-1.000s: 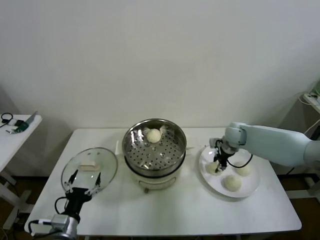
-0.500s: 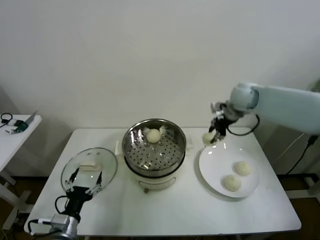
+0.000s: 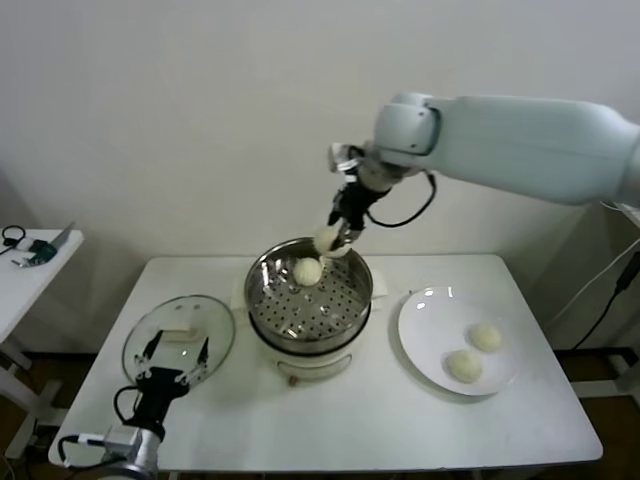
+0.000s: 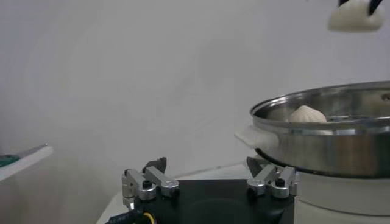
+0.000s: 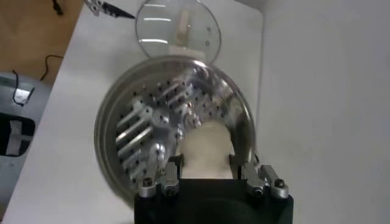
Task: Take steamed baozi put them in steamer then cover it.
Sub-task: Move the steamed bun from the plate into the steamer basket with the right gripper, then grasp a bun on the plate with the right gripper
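My right gripper [image 3: 336,232] is shut on a cream-white baozi [image 3: 327,240] and holds it in the air over the far rim of the steamer [image 3: 322,308]. In the right wrist view the baozi [image 5: 206,146] sits squeezed between the fingers, above the perforated tray [image 5: 140,137]. Another baozi [image 3: 307,271] lies on the tray at the back. Two more baozi [image 3: 486,337] [image 3: 463,366] rest on the white plate [image 3: 425,325]. The glass cover [image 3: 180,335] lies flat on the table, left of the steamer. My left gripper [image 3: 170,375] waits open by the cover's near edge.
The white table [image 3: 380,425] has bare room in front of the steamer and plate. A small side table [image 3: 35,250] with a few items stands at the far left. A white wall runs close behind. The left wrist view shows the steamer's side [image 4: 329,143].
My right gripper lifted a baozi off the plate and carried it up and left to above the steamer's far rim. The plate now holds two. The left arm rose slightly.
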Motion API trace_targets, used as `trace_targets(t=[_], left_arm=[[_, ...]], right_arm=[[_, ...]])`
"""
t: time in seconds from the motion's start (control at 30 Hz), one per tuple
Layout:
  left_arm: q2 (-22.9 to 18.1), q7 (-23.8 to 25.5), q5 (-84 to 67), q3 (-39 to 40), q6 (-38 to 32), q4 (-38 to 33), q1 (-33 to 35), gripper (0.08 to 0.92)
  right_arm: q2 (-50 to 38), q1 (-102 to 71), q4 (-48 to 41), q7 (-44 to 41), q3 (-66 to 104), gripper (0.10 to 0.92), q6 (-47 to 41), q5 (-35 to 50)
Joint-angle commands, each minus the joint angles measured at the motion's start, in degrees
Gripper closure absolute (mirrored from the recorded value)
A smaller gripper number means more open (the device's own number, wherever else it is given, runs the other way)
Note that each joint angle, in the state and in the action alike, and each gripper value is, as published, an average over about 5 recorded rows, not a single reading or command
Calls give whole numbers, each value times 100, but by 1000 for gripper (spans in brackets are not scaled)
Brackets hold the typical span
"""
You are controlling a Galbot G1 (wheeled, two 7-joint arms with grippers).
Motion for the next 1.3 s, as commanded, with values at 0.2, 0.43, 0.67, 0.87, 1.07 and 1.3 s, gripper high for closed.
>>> trace_targets(t=[0.2,0.43,0.67,0.87,1.07,1.3], left_arm=[[-11,5,-42,-16,-12,-5,-12,177],[-27,4,-69,-33,-25,-15,-13,177],[-31,3,-93,-60,-37,-44,19,177],[-65,6,-88,-45,-34,-95,44,177],[-85,18,-78,-40,-10,-153,51,177],[-107,54,-38,-1,-9,-192,-1,177]], right_arm=[[1922,-1576,-1451,234,264,482,-180,-371],[2310,-2148,-2178,263,266,482,-123,-1005],[2296,-2244,-2201,240,264,479,-115,-1147],[2017,-2031,-1863,228,306,412,-135,-1084],[1012,-864,-952,-238,48,248,235,-685],[-1222,821,407,-918,-1129,203,779,-644]])
